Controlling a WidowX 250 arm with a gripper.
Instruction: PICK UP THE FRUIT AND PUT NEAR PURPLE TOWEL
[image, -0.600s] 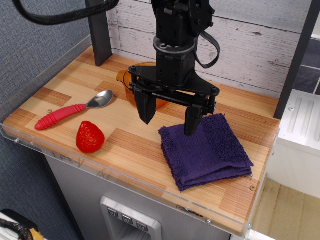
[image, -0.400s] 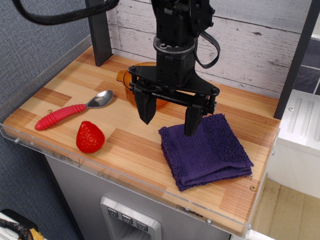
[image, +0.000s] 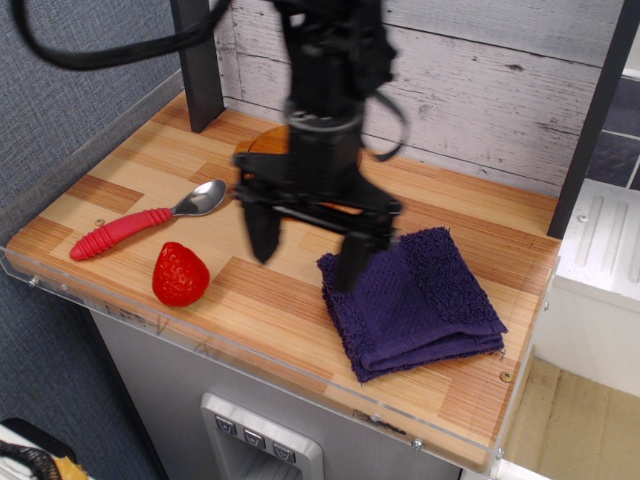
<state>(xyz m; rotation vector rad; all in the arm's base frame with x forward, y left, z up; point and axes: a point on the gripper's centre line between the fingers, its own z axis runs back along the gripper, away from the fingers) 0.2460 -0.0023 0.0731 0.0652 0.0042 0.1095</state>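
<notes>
A glossy red strawberry (image: 180, 273) lies on the wooden table near the front left edge. A dark purple folded towel (image: 412, 300) lies at the front right. My black gripper (image: 305, 252) hangs open and empty above the table between the two, its right finger over the towel's left edge and its left finger well to the right of the strawberry. The gripper is motion-blurred.
A red-handled metal spoon (image: 140, 221) lies behind the strawberry. An orange transparent bowl (image: 262, 148) sits behind the gripper, mostly hidden by the arm. A dark post (image: 198, 65) stands at the back left. A clear plastic rim (image: 150, 318) edges the table front.
The gripper has moved left and a little forward, away from the towel toward the strawberry, still open. The strawberry, spoon and towel have not moved.
</notes>
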